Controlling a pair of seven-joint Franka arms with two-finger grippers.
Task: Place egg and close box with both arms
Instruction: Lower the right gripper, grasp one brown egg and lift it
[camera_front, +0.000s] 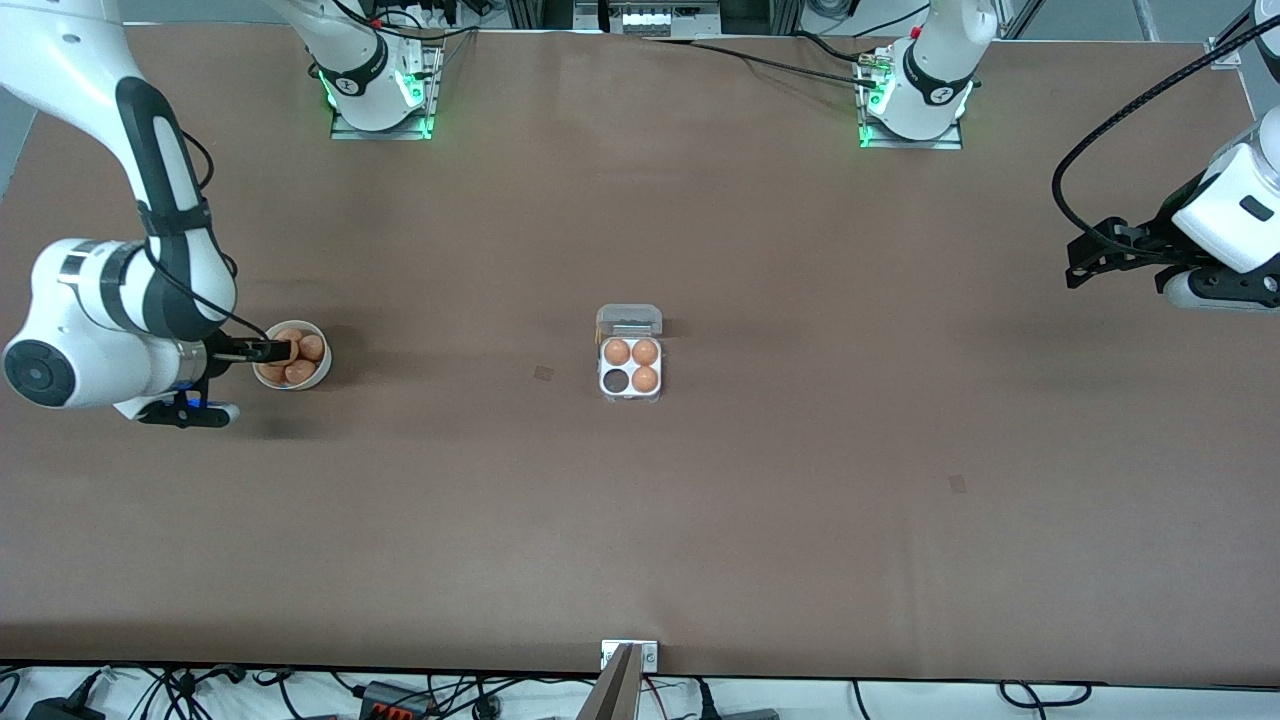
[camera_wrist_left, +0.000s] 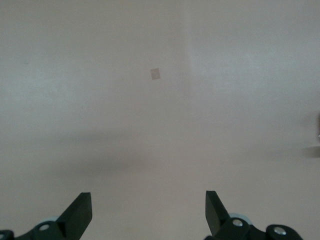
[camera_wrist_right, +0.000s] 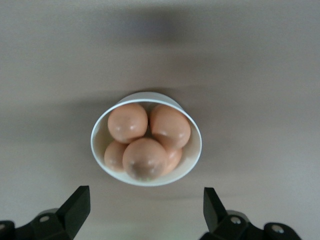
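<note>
The clear box sits mid-table with its lid open, on the side farther from the front camera. It holds three tan eggs and has one empty cell. A white bowl toward the right arm's end holds several eggs. My right gripper is open and empty just above the bowl. In the right wrist view the bowl and its eggs lie ahead of the open gripper. My left gripper waits open and empty over bare table.
Small tape marks lie on the brown table; one shows in the left wrist view. A metal bracket stands at the table's front edge. The arm bases stand along the back edge.
</note>
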